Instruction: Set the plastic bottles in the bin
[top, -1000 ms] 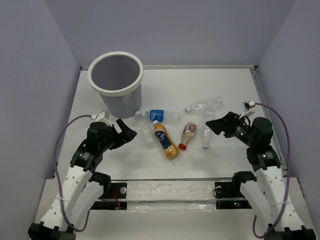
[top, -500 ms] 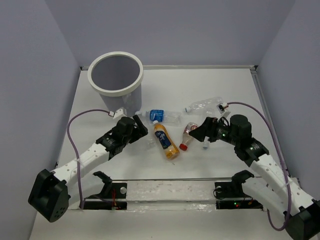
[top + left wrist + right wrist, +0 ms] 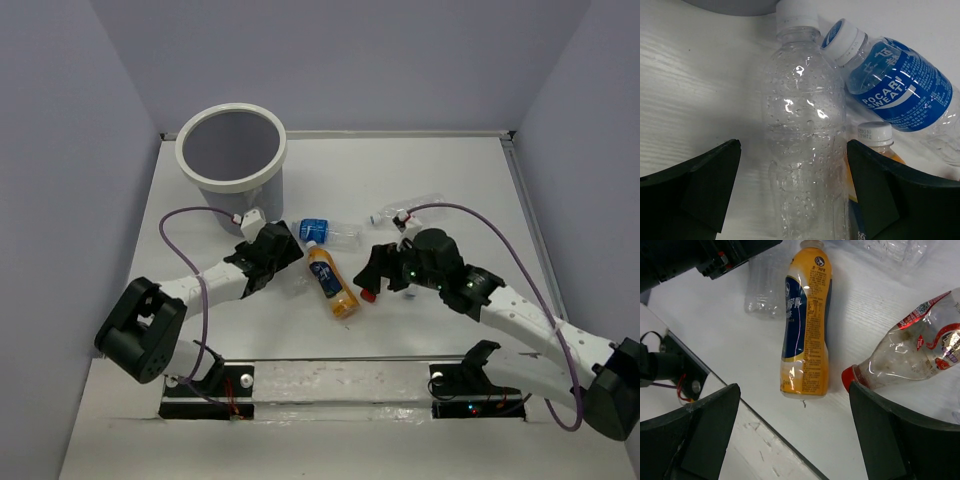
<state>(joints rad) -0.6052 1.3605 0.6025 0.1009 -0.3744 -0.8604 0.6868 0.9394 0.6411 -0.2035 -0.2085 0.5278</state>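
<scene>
**Left pincer straddles a clear bottle, nothing gripped yet**

Your left pincer (image 3: 285,252) is spread wide and empty, with one jaw on either side of the clear bottle (image 3: 802,150) and a gap on the left side only. That bottle lies flat mid-worktop, its long axis running straight away from the pincer and its cap toward the bin (image 3: 231,183) at the far left corner. The left arm is stretched low toward it and is the nearer arm. The blue-labelled bottle (image 3: 900,92) touches its neck. Your right pincer (image 3: 375,268), also wide and empty, hovers by the orange bottle (image 3: 806,325) and the red-capped bottle (image 3: 910,357).
</scene>
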